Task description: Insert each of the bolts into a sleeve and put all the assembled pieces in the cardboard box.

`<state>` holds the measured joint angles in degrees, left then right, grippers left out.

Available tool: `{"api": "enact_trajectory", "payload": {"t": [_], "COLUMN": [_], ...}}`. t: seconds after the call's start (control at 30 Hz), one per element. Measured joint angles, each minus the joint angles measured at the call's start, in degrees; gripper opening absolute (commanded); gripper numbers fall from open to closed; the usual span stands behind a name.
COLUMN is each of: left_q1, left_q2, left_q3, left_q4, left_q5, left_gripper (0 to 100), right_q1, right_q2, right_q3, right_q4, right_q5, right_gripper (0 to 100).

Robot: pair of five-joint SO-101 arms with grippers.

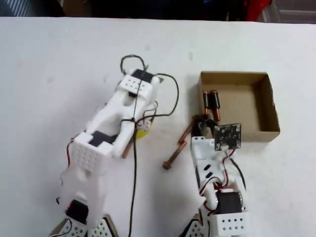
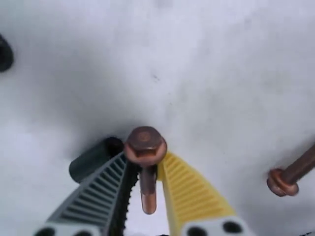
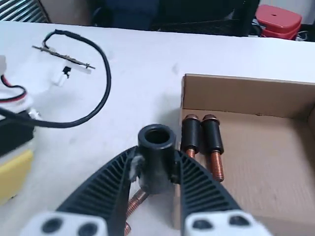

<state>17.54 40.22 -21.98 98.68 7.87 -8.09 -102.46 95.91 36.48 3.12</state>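
Note:
My left gripper (image 2: 143, 160) is shut on a copper bolt (image 2: 145, 147), held between its grey and yellow fingers with the hex head pointing away; in the high view this gripper (image 1: 139, 129) hangs left of centre. A black sleeve (image 2: 92, 158) lies on the table beside the grey finger. My right gripper (image 3: 156, 164) is shut on another black sleeve (image 3: 156, 147), its bore facing the camera, just outside the cardboard box (image 1: 261, 106). Two assembled pieces (image 1: 211, 103) lie in the box's left part. Two loose bolts (image 1: 174, 157) lie on the table between the arms.
Black cables (image 1: 168, 98) loop over the table by the left arm. A small circuit board (image 3: 64, 55) on a cable lies farther back. A dark object (image 2: 4, 53) sits at the edge of the left wrist view.

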Motion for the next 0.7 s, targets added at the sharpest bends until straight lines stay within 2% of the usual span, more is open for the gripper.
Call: {"api": "enact_trajectory", "payload": {"t": [0.2,0.4,0.57,0.7], "left_q1": [0.5,-0.9,-3.9,-4.0], "left_q2": [-2.6,-4.1,-14.2,-23.8], "left_q3": [0.0,0.1,1.1,9.3], "left_q4": [1.7,1.8,1.8,1.7], "left_q5": [-6.9,-8.4,-8.4,-8.4], "left_gripper": [2,2,2,2], "right_q1": [-1.4,-6.4,-9.5,-12.9], "right_q2": [0.0,0.0,0.0,0.0], "right_q3": [0.0,0.0,0.0,0.0], "right_q4": [0.0,0.0,0.0,0.0], "right_q5": [0.2,0.2,0.2,0.2], "right_gripper": [1.7,1.7,1.7,1.7]}}
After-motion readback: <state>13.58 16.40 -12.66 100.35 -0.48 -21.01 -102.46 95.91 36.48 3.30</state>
